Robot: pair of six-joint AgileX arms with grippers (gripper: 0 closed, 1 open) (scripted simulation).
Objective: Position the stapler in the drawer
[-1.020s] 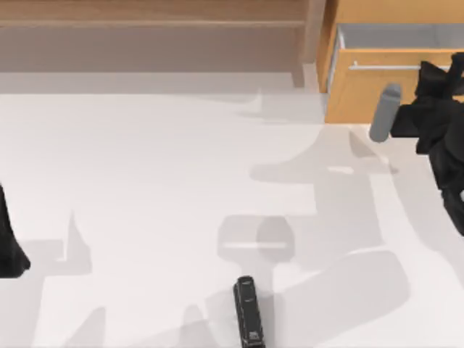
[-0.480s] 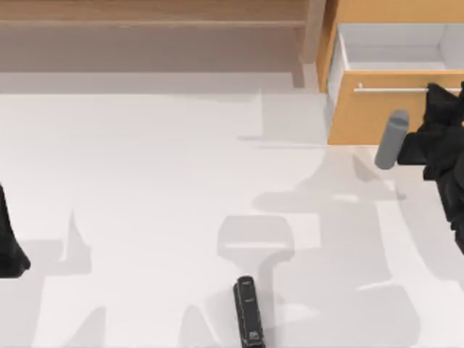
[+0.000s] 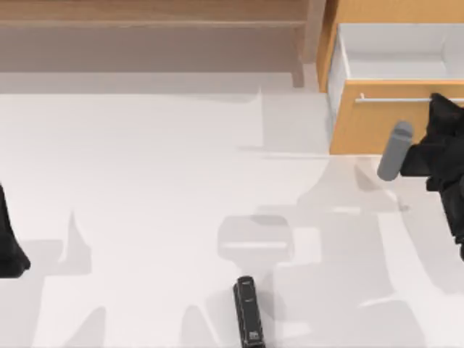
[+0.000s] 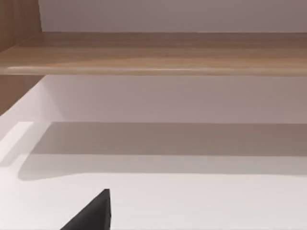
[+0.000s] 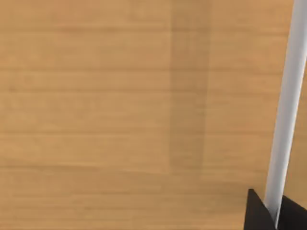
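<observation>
One stapler [image 3: 248,315] flat on the white table [image 3: 145,188] at the near edge, a little right of centre, long axis running front to back, rounded end toward the shelf unit, pale mark at the near end; well apart from both grippers, touched by neither. Right gripper [image 3: 442,116] far off at the table's right side, up against the light orange-wood front of the drawer [image 3: 377,127], at the thin silver bar handle [image 3: 391,99]; in the right wrist view, two dark finger tips [image 5: 255,213] flanking the handle [image 5: 288,105] closely, one on each side, bar running between them, jaws apparently pinched on it. One drawer, pulled out, white inner walls and floor visible from above, nothing lying in the visible part. Left gripper [image 3: 11,246] parked at the table's left edge, jaw state impossible to tell; one dark tip [image 4: 93,213] in the left wrist view, facing the one wide grey-brown shelf unit [image 4: 153,52] across bare table
</observation>
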